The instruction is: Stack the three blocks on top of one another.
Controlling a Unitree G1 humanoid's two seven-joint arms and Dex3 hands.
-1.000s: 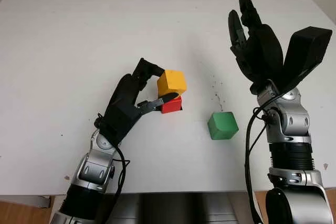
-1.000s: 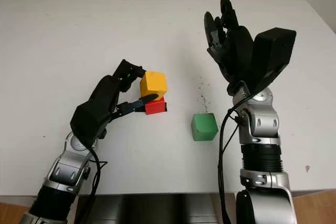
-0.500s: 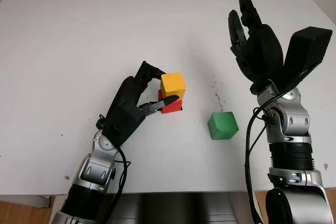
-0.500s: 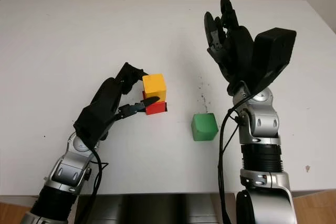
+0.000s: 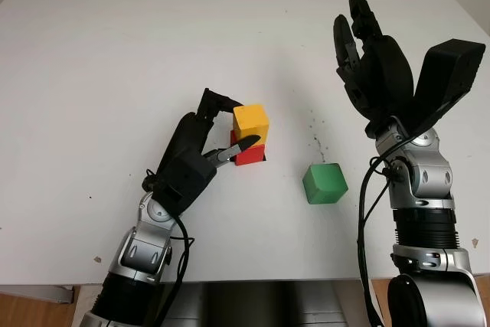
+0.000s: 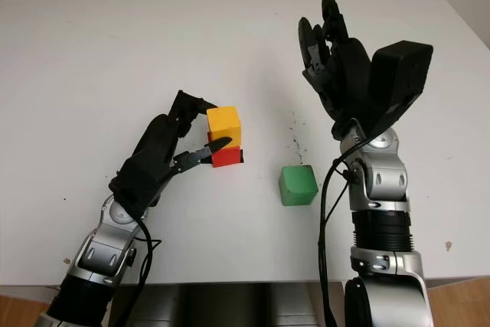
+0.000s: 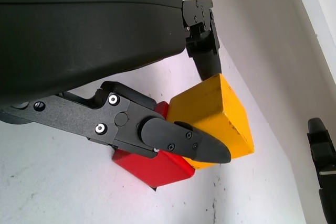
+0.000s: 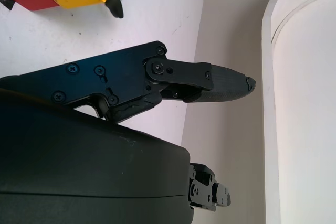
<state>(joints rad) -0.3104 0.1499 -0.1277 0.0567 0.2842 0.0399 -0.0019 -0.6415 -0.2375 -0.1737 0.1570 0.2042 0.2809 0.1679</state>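
A yellow block (image 5: 251, 119) sits on top of a red block (image 5: 253, 155) near the middle of the white table (image 5: 107, 59). My left hand (image 5: 243, 123) is shut on the yellow block, one finger (image 7: 202, 51) against its far side and the thumb (image 7: 194, 145) across its near face. The red block (image 7: 157, 167) shows just below the thumb. A green block (image 5: 325, 182) stands alone on the table to the right of the stack. My right hand (image 5: 366, 51) is open, raised above the table behind the green block.
A few dark specks (image 5: 315, 140) mark the table between the stack and the green block. The table's front edge (image 5: 253, 279) runs beneath both arms. A pale wall (image 8: 299, 103) lies beyond the right hand.
The yellow block has come down and straightened, from tilted above the red block to sitting squarely on it. The left hand shifted slightly with it. The right hand has not moved.
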